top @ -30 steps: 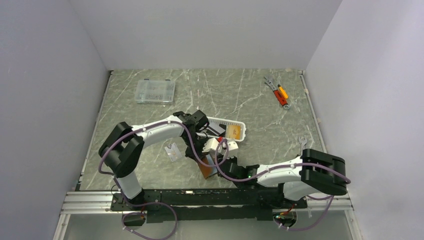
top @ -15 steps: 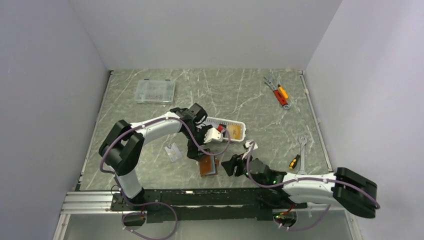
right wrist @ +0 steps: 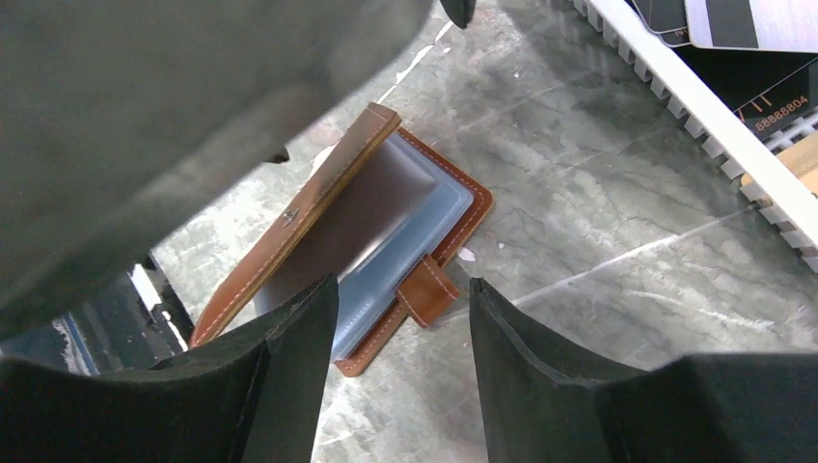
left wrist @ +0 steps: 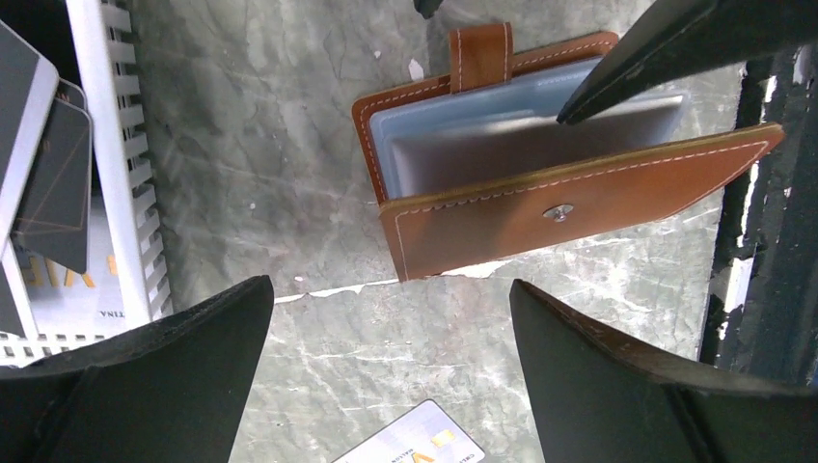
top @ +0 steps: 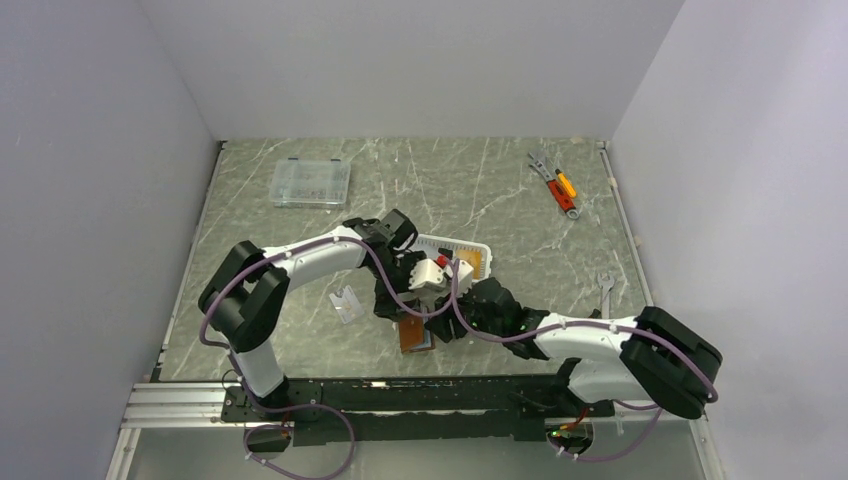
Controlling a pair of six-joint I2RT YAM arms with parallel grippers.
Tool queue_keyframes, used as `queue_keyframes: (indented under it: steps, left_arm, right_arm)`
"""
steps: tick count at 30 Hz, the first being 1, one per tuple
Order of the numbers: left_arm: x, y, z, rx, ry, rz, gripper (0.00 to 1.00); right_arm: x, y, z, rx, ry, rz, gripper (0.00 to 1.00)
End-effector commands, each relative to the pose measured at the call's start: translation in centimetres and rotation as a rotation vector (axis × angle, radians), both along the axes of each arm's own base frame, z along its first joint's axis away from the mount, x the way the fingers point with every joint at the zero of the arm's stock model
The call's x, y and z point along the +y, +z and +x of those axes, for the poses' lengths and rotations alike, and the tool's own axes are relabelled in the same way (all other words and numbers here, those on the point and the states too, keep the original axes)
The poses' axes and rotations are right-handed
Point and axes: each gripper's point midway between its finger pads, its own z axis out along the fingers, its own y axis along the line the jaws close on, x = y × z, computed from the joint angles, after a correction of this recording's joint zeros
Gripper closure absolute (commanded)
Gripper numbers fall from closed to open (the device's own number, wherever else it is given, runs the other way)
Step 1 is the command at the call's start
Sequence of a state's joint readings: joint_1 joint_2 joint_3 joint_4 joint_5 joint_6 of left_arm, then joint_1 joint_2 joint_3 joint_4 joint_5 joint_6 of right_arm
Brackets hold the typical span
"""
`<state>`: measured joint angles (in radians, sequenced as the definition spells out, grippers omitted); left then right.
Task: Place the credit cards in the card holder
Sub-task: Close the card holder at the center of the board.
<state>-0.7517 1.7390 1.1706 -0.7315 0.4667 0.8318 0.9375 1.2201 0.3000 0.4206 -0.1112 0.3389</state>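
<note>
The card holder is a brown leather wallet lying half open on the table, pale blue inside, its upper flap lifted. It also shows in the top view and in the right wrist view. My left gripper hangs open just short of the card holder, nothing between its fingers. One grey-white credit card lies flat on the table under it. My right gripper is open over the snap tab, gripping nothing. More credit cards lie in the white basket.
The white basket stands just behind the wallet, with black cards inside. The grey-white credit card lies to the left. A clear compartment box is at the back left. Tools and a wrench lie on the right.
My left gripper has opened wide. The right arm swung out to the right, then came back, and its gripper now sits at the wallet's right side.
</note>
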Motion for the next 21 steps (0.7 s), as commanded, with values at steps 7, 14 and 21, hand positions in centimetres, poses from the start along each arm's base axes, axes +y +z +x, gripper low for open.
queue_keyframes:
  steps: [7, 14, 21]
  left_arm:
    - [-0.2, 1.9, 2.7, -0.061, 0.160, -0.091, 0.01]
    - [0.7, 6.6, 1.9, -0.069, 0.182, -0.205, 0.01]
    - [2.2, 6.1, -3.9, -0.087, -0.047, -0.086, 0.01]
  right_arm:
    - [1.4, 0.0, -0.4, -0.005, 0.111, 0.108, 0.47]
    - [1.2, -2.1, -1.8, 0.131, 0.067, 0.178, 0.61]
    - [1.6, -2.0, -3.8, 0.213, 0.042, 0.227, 0.76]
